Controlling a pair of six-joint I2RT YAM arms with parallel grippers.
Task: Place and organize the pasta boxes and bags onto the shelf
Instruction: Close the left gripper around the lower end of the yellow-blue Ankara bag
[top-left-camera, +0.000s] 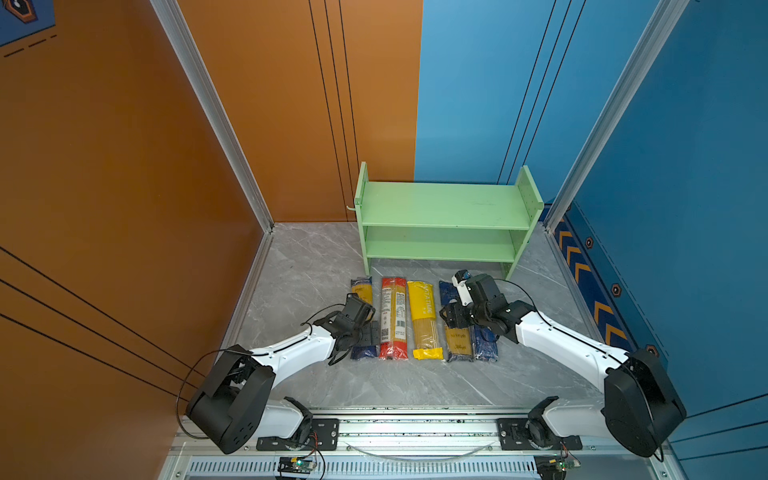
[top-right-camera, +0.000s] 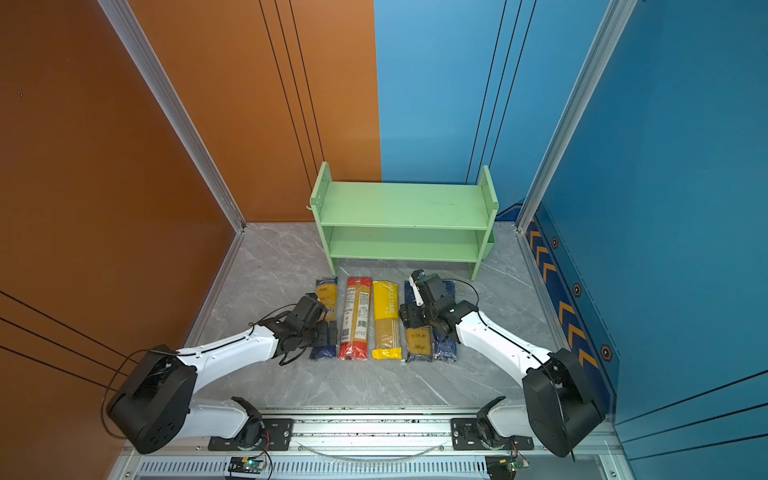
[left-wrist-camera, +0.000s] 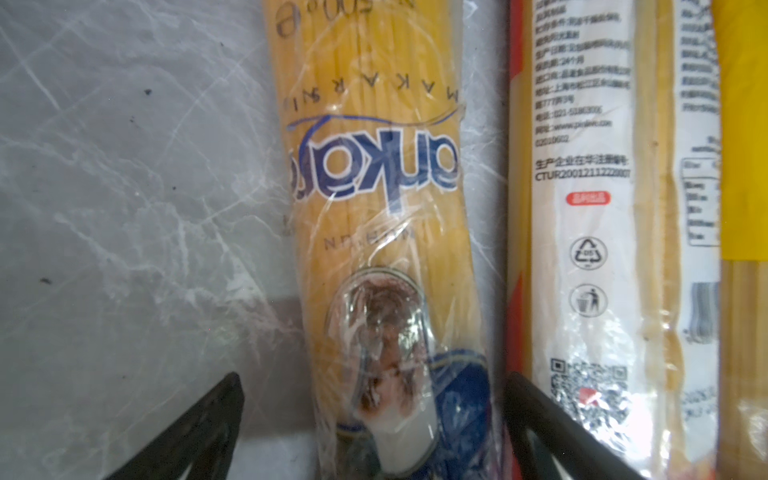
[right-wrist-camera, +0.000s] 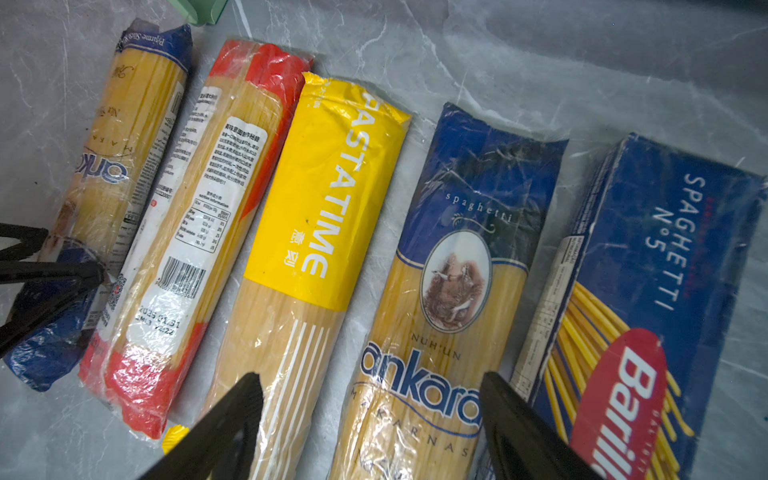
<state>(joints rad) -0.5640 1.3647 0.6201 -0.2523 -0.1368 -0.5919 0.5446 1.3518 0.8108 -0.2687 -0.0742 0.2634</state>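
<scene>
Jaws unclear in both top views. Wrist views: left hand (left-wrist-camera: 374, 380) open astride left ankara bag (left-wrist-camera: 374, 166), right hand (right-wrist-camera: 372, 376) open over right ankara bag (right-wrist-camera: 449, 291).

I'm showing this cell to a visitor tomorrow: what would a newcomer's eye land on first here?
The light-green shelf at the back, both tiers bare, stands out first. Before it five spaghetti packs lie side by side on the grey marble tabletop, the yellow PASTATIME bag in the middle. The left gripper is open astride the end ankara bag; the right gripper is open above the other ankara bag.
</scene>
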